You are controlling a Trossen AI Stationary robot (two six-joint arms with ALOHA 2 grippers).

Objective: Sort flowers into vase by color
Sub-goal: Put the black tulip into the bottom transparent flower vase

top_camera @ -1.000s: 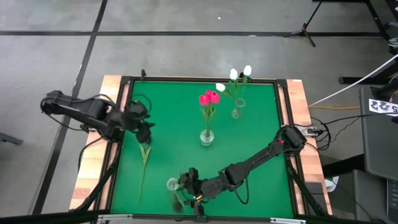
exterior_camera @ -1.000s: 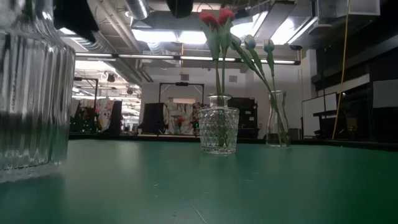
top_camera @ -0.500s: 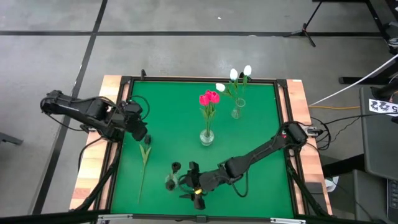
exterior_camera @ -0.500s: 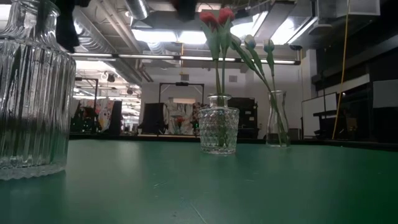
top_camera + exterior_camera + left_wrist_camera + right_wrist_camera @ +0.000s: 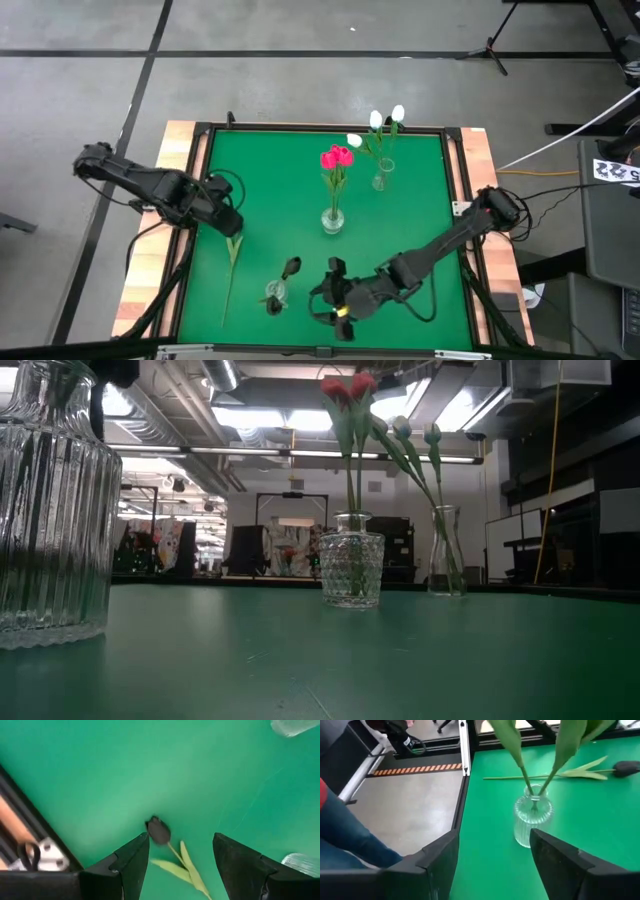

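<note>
Lying flat on the green surface near its left edge is a dark-headed tulip, its blackish head pointing toward the far side and its long thin stem running back toward the near edge. The left hand hovers well above and beside that head, fingers spread wide with nothing between them; in the left wrist view the dark head sits on the surface between the two open fingers, with pale green leaves trailing away from it. Near the front edge stands a ribbed glass vase holding dark tulips whose heads lean out to either side of it; in the right wrist view two green stems drop into its neck, and the lying tulip shows beyond it. The right hand is well above the surface just beside this vase, on its right, fingers wide apart and empty. At mid-surface a round textured vase carries the pink-red tulips, and a slim clear vase toward the far edge carries the white tulips; the two stand apart from each other. In the low view the ribbed vase looms large at the near left, while the red-flowered vase and the slim one stand farther back. A person's leg in blue jeans shows on the floor beyond the surface's edge in the right wrist view.
</note>
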